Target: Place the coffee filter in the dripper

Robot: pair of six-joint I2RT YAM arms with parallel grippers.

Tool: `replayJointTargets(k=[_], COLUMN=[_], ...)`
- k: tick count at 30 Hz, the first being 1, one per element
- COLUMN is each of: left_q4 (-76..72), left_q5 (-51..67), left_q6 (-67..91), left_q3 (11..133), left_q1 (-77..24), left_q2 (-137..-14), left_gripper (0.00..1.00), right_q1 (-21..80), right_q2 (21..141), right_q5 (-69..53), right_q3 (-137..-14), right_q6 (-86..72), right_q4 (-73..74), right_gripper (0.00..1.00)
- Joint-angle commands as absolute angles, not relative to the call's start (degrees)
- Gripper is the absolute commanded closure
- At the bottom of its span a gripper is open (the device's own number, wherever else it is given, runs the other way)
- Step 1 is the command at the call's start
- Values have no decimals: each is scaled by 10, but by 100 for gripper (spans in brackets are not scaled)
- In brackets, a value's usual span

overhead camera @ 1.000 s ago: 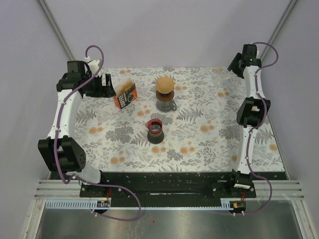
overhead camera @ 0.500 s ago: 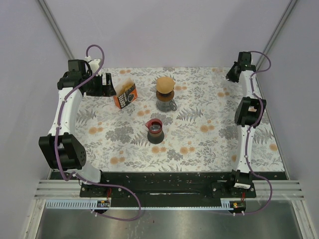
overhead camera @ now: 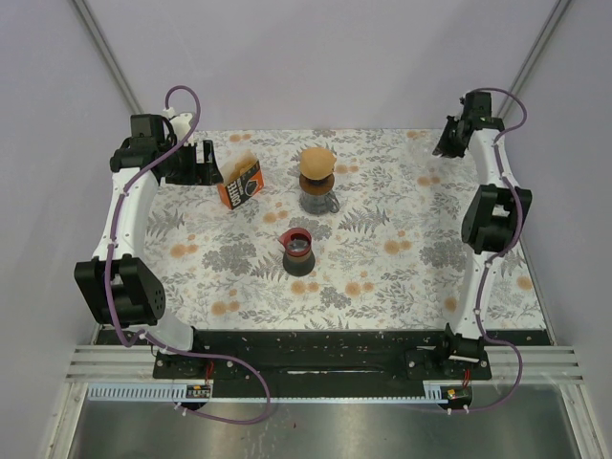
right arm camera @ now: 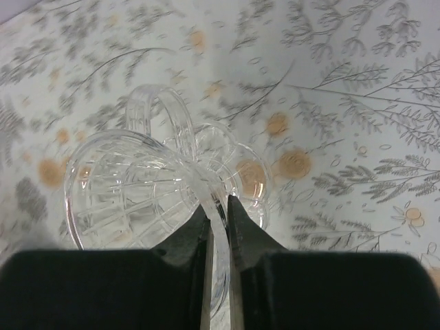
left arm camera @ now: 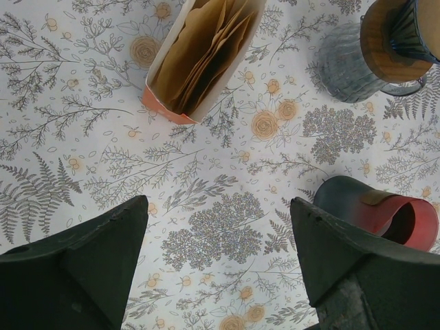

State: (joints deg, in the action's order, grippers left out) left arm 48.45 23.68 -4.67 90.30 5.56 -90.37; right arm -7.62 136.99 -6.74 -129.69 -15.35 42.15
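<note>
Brown paper coffee filters (left arm camera: 196,51) stand in an open white and orange box (overhead camera: 241,181) at the back left of the table. My left gripper (left arm camera: 220,206) hovers open just short of that box, holding nothing; from above, the left gripper (overhead camera: 204,163) sits beside the box. A clear ribbed glass dripper (right arm camera: 137,192) with a handle rests at the far right of the table. My right gripper (right arm camera: 218,201) is shut on its rim, one finger inside and one outside. In the top view the right gripper (overhead camera: 446,143) is at the back right corner, and the dripper is barely visible there.
A glass carafe with a wooden-collared brown top (overhead camera: 317,178) stands at the back centre, also in the left wrist view (left arm camera: 385,48). A dark cup with a red rim (overhead camera: 298,251) sits mid-table, close to my left gripper's right finger (left arm camera: 344,254). Walls enclose the floral tablecloth (overhead camera: 382,258).
My right gripper has closed onto the dripper's rim, and the right arm has shifted slightly at the back right corner. The left arm has stayed still.
</note>
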Motion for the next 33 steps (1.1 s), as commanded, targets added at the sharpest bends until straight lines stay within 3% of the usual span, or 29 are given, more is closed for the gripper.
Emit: replayJointTargets(k=[1,4,12,18,33], left_q4=[475,475,475,476,476], left_q5=[250,256,256,250,249], left_q6=[-45,-45,-55,-67,-70], left_q3=[925,921,900,880,870], left_q1=[59,59,59,58,60], left_q2=[-894,-888,-854,-828,-823], left_gripper=[12,12,12,12,12], right_q1=[-51,-36,146,237,362], right_q2=[1188,1141,1144,1157,1253], right_q5=[-230,-328,-327,-417,-403], right_q3=[-1229,-1206,-1307,-1317,-1362], right_q6=[-35,29,184,202,218], right_q4=[406,452,671,687,751], right_gripper=[100,100,100,100,100])
